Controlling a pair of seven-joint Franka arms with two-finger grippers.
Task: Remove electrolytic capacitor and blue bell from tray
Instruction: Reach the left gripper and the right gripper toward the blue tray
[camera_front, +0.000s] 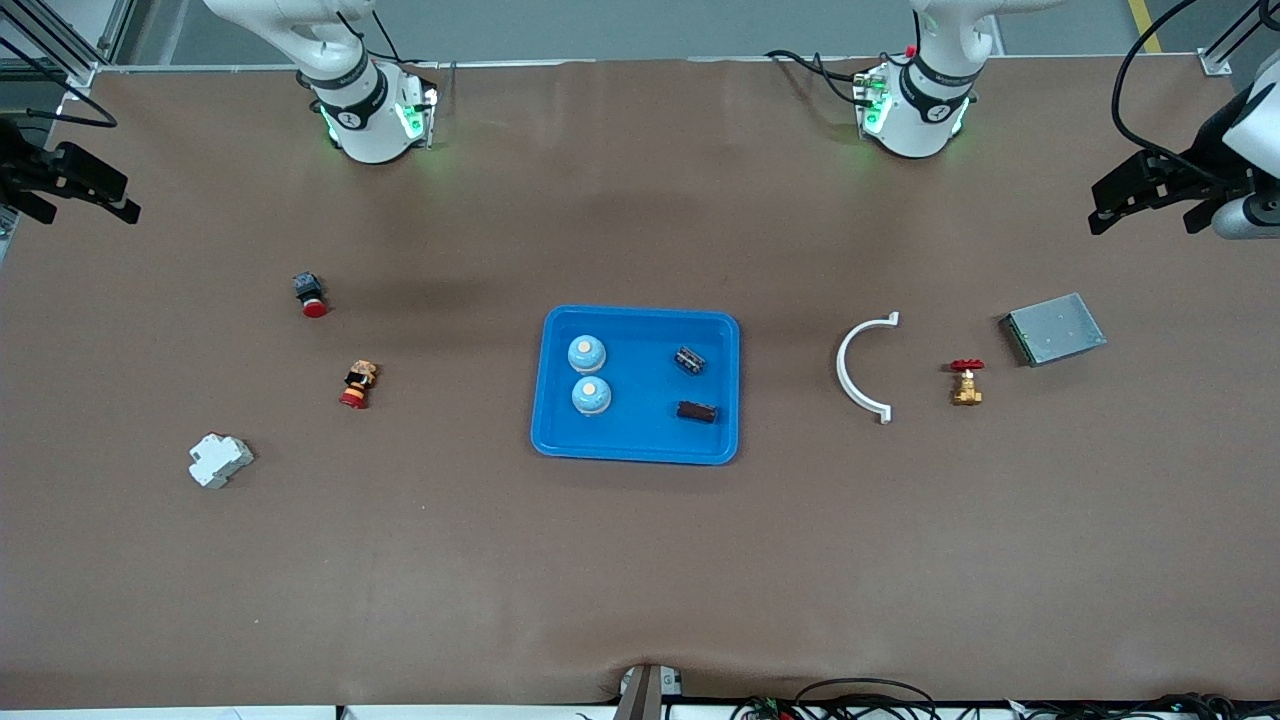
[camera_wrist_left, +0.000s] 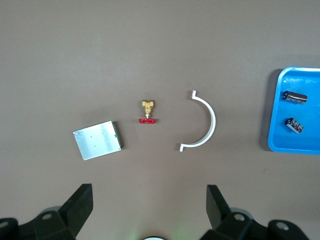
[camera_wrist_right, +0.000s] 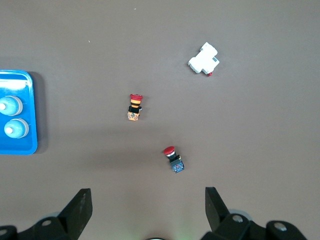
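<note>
Both sets of jaws are spread wide with nothing in them. My left gripper (camera_wrist_left: 147, 210) hangs over bare table at its end, near the grey box (camera_front: 1053, 329), valve (camera_front: 966, 382) and white clip (camera_front: 864, 367). My right gripper (camera_wrist_right: 147, 210) waits over its own end, by the two red-capped buttons (camera_front: 311, 294) and the breaker (camera_front: 219, 460). Everything I need sits mid-table in the tray (camera_front: 636, 446): two bells (camera_front: 587, 353) toward the right arm's end, two capacitors (camera_front: 697, 411) toward the left arm's. My guess is each arm takes the part on its side.
</note>
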